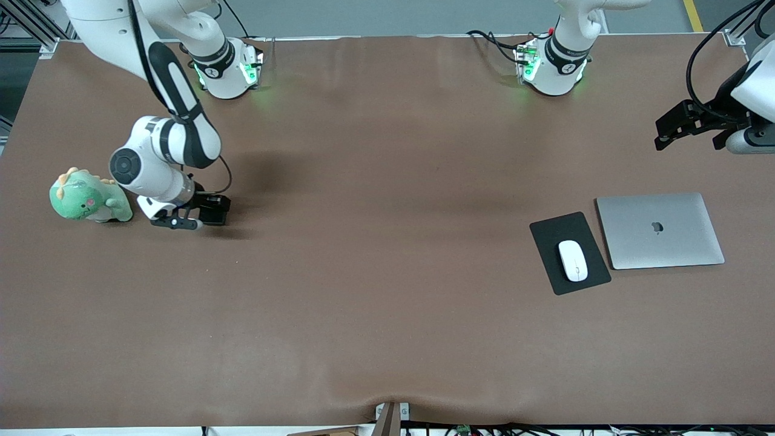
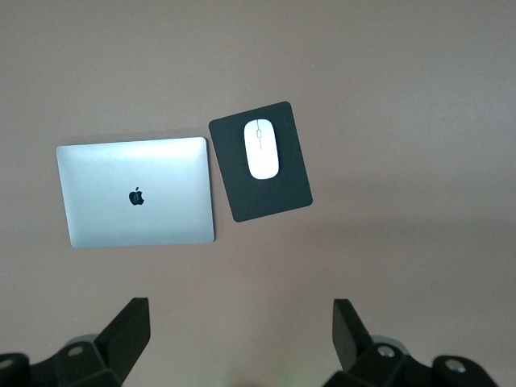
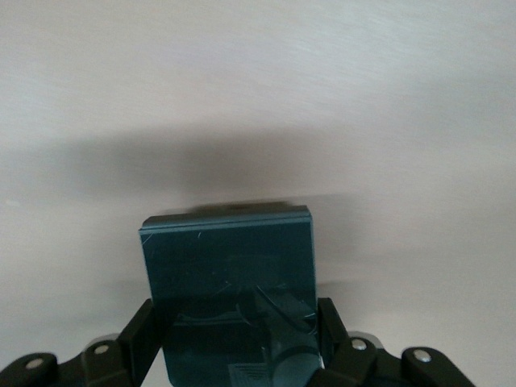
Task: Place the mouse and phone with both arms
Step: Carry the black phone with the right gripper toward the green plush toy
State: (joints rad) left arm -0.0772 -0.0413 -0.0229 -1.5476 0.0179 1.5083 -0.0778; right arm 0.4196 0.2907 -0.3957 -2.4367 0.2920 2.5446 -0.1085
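Observation:
The white mouse point(image 1: 573, 260) lies on a black mouse pad point(image 1: 554, 233) toward the left arm's end of the table; it also shows in the left wrist view point(image 2: 261, 148). My right gripper point(image 1: 197, 215) is shut on the black phone point(image 1: 216, 209), held low at the table beside a green plush toy. In the right wrist view the phone point(image 3: 230, 274) sits between the fingers of the right gripper point(image 3: 238, 314). My left gripper point(image 1: 678, 127) is open and empty, up in the air over the table by the laptop; its fingers point(image 2: 133, 322) stand wide apart.
A closed silver laptop point(image 1: 660, 230) lies beside the mouse pad point(image 2: 274, 197), also seen in the left wrist view point(image 2: 135, 192). A green dinosaur plush point(image 1: 88, 197) sits at the right arm's end. The brown table point(image 1: 375, 272) stretches between them.

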